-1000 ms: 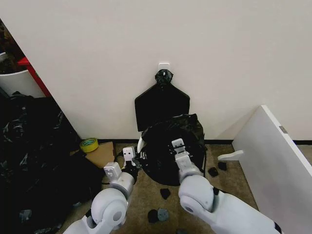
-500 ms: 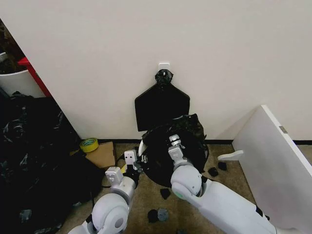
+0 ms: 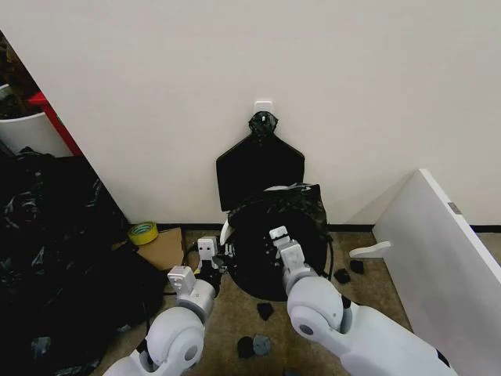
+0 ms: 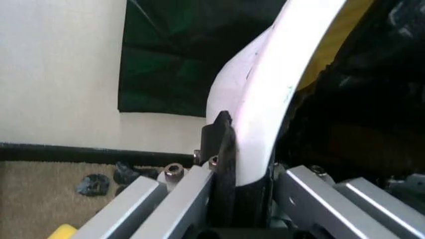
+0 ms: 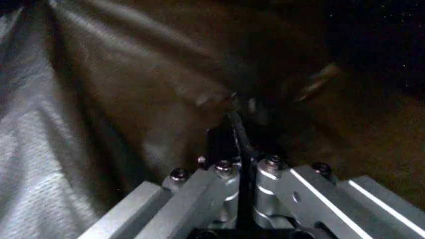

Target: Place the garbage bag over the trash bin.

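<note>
The left gripper (image 3: 210,252) sits at the trash bin's (image 4: 262,94) nine o'clock rim, fingers clamped on it. The right gripper (image 3: 275,236), fingers together pinching the garbage bag (image 3: 301,205), hangs over the bin's mouth, the nearer arm for spreading the film.

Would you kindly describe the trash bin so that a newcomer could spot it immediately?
Start at the pale wall, where a flat black sheet hangs from a knot. Directly beneath it on the floor stands the trash bin, a pale round bucket. Unlike the black heap nearby, it has the glossy garbage bag draped over it, leaving a sliver of rim.
</note>
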